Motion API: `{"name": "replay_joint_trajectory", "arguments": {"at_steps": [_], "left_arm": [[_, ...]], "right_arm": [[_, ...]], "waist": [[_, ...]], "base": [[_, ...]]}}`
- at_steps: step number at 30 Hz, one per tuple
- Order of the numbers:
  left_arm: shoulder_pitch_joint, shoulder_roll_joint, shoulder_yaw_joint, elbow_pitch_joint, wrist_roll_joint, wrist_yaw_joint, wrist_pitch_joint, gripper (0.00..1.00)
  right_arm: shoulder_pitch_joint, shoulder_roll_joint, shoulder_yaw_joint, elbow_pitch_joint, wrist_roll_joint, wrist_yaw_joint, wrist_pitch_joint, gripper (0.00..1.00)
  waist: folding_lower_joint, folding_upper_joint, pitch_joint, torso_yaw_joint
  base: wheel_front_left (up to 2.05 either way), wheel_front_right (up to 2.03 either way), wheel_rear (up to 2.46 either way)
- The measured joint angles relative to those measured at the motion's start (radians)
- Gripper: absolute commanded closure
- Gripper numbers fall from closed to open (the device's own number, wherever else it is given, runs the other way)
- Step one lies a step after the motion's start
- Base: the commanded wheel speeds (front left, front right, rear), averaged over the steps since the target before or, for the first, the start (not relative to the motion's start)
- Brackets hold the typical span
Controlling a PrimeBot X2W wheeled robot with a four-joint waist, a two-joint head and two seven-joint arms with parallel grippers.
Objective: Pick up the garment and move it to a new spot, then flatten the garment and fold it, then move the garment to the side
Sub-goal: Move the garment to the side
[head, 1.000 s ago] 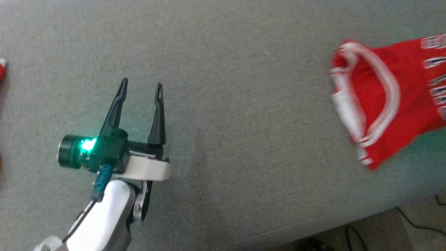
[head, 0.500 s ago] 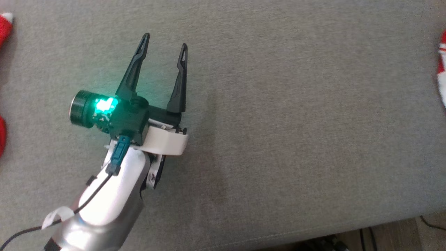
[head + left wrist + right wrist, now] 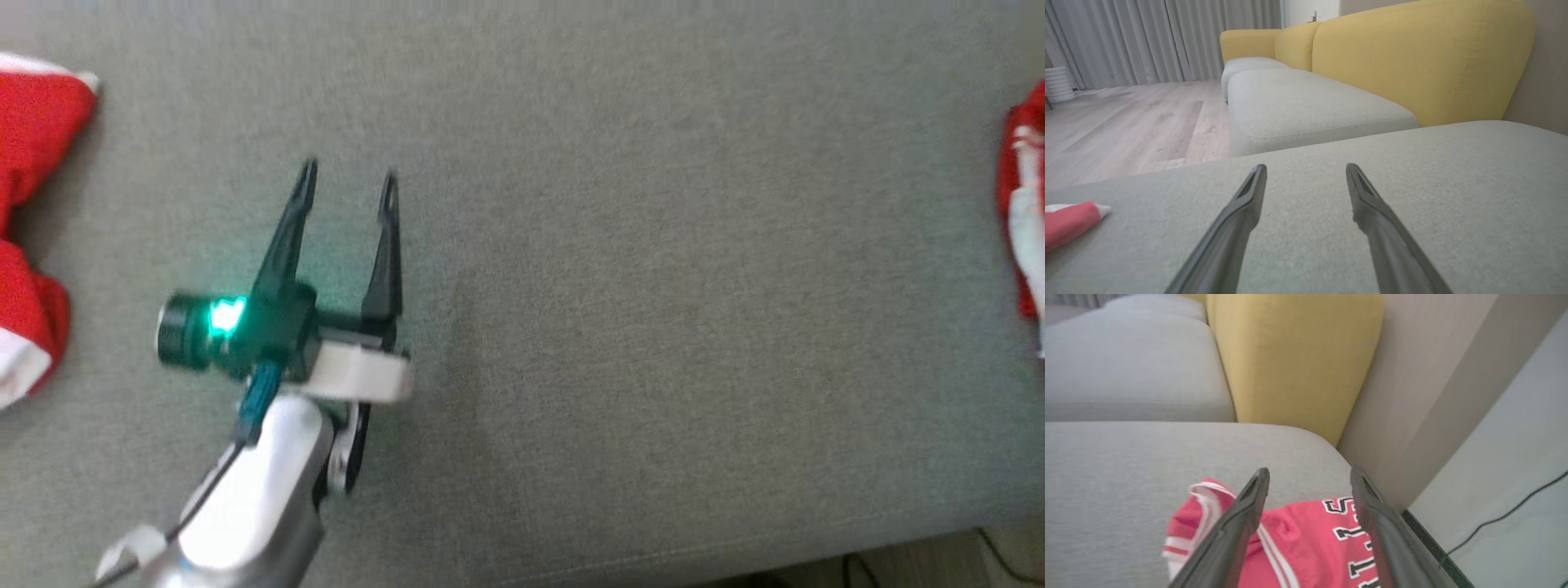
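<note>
Left claw (image 3: 349, 170) open as before — right claw (image 3: 1309, 470) spread, empty, above the red garment (image 3: 1306, 537) lying on the cushion (image 3: 1106, 465).

Blurred red garment (image 3: 1022, 196) partly beyond head view's right edge

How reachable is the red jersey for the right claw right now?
Probably yes. In the right wrist view the right claw hangs open directly over the red jersey, which lies on the grey sofa cushion. Nothing sits between them, so a straight descent looks free.
</note>
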Motion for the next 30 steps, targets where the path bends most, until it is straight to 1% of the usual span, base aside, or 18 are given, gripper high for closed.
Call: {"name": "replay_joint_trajectory", "arguments": {"at_steps": [3,7,11,13,16,18,20,24,30], "left_arm": [[0.063,0.005,0.010,0.004,-0.021,0.010,-0.006,0.00],[0.121,0.024,0.031,0.003,-0.045,0.020,-0.006,0.00],[0.154,0.036,0.048,0.001,-0.066,0.030,-0.006,0.00],[0.173,0.040,0.063,0.001,-0.076,0.040,-0.004,0.00],[0.208,0.058,0.076,0.001,-0.092,0.052,-0.004,0.00],[0.234,0.064,0.093,0.002,-0.103,0.060,-0.002,0.00],[0.269,0.076,0.102,0.001,-0.118,0.065,0.000,0.00],[0.304,0.093,0.116,-0.002,-0.127,0.070,0.003,0.00],[0.352,0.098,0.115,-0.010,-0.144,0.071,0.019,0.00]], "right_arm": [[0.087,0.081,0.017,-0.148,-0.009,0.000,0.010,0.00],[0.222,0.189,0.047,-0.370,-0.019,0.000,0.066,0.00],[0.333,0.272,0.093,-0.557,-0.019,0.000,0.123,0.00],[0.374,0.312,0.124,-0.625,-0.019,0.000,0.148,0.00],[0.420,0.365,0.165,-0.698,-0.019,0.000,0.173,0.00],[0.451,0.391,0.190,-0.724,-0.019,0.000,0.188,0.00],[0.494,0.405,0.204,-0.745,-0.010,0.000,0.202,0.00],[0.541,0.426,0.205,-0.776,-0.007,0.000,0.207,0.00],[0.644,0.447,0.203,-0.812,0.001,0.000,0.216,0.00]], "waist": [[-0.0001,0.0000,-0.050,-0.003],[-0.0002,0.0000,-0.114,0.002],[-0.0002,0.0000,-0.160,0.025],[-0.0002,0.0000,-0.178,0.043],[-0.0001,0.0000,-0.203,0.070],[-0.0001,0.0000,-0.222,0.086],[-0.0001,0.0000,-0.248,0.111],[-0.0001,0.0000,-0.275,0.133],[0.0000,0.0000,-0.325,0.141]], "base": [[0.00,0.00,0.00],[0.00,0.00,0.00],[0.00,0.00,0.00],[0.00,0.00,0.00],[0.00,0.00,0.00],[0.00,0.00,0.00],[0.00,0.00,0.00],[0.00,0.00,0.00],[0.00,0.00,0.00]]}}
